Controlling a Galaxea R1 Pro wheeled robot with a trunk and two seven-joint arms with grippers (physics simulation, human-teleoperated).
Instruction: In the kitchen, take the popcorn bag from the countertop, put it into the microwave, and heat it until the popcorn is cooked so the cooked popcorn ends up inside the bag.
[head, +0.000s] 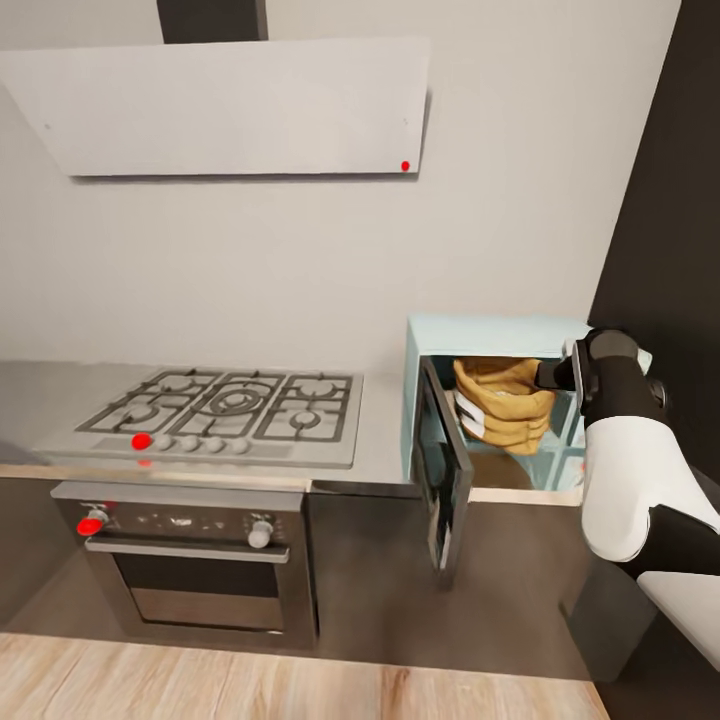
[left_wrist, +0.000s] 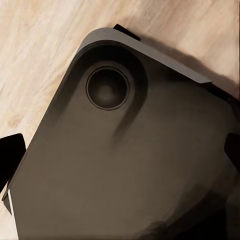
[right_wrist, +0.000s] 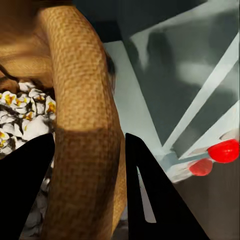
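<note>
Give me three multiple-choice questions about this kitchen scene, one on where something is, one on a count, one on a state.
1. Where is the popcorn bag?
A. on the gas hob
B. inside the microwave
C. on the floor

2. How many burners does the gas hob have?
A. five
B. two
C. eight

3. How is the microwave door?
A. shut
B. removed
C. swung open

Answers: 1 B, the bag sits in the microwave cavity. 2 A, five burner rings show under the grates. 3 C, the door stands out toward the camera, with the right gripper fingers around the bag's rolled rim.

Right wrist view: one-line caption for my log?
Right gripper straddling the rolled rim of the popcorn bag, popcorn visible inside, within the microwave.
</note>
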